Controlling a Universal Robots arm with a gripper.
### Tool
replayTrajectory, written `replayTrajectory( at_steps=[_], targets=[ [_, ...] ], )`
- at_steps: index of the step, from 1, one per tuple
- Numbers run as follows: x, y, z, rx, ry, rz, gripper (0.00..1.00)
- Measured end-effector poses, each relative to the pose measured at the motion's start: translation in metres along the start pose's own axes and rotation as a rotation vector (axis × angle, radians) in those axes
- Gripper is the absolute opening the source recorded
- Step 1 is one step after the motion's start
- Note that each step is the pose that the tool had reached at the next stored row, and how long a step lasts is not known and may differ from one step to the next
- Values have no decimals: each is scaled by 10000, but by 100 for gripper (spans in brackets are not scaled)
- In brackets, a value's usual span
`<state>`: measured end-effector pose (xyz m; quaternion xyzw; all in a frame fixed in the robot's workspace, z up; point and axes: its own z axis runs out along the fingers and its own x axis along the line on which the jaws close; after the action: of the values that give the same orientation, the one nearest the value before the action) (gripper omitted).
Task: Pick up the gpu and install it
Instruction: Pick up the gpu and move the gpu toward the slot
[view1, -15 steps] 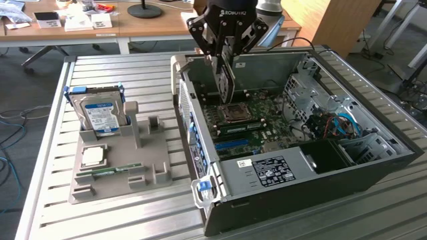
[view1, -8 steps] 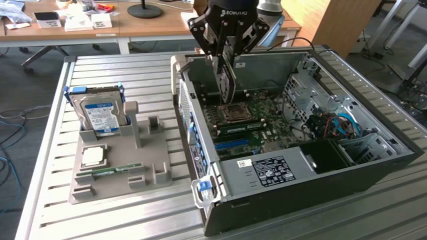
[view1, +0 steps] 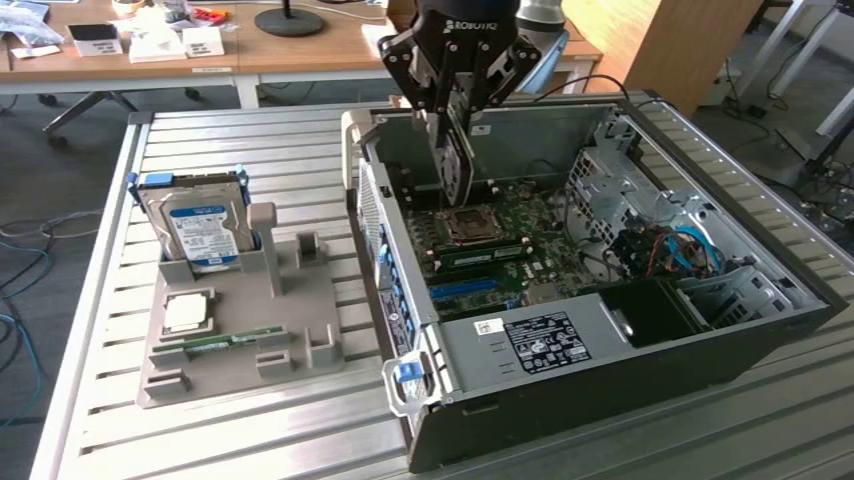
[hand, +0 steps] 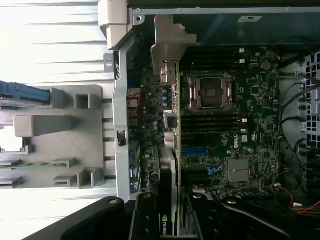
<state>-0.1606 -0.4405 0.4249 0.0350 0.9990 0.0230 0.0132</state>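
My claw (view1: 458, 108), marked ROBOTIQ, pinches the gpu (view1: 461, 160) on edge over the open computer case (view1: 747, 330); the gpu's sticker reads NVIDIA.

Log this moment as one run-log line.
phase: install | gripper: shut on gpu | gpu: upright, edge-down over motherboard inside open case | seated: cannot tell

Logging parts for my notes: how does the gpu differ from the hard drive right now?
The gpu is dark and thin, seen edge-on; the hard drive is silver with a blue-white label. The gpu hangs in the gripper over the open computer case; the hard drive leans in the gray holder, untouched. Both sit on edge rather than lying flat.
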Motion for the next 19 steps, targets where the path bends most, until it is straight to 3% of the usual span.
replayTrajectory(
  at_steps=[19],
  targets=[
    [-77, 5, 2, -1, 0, 0, 27]
  ],
)
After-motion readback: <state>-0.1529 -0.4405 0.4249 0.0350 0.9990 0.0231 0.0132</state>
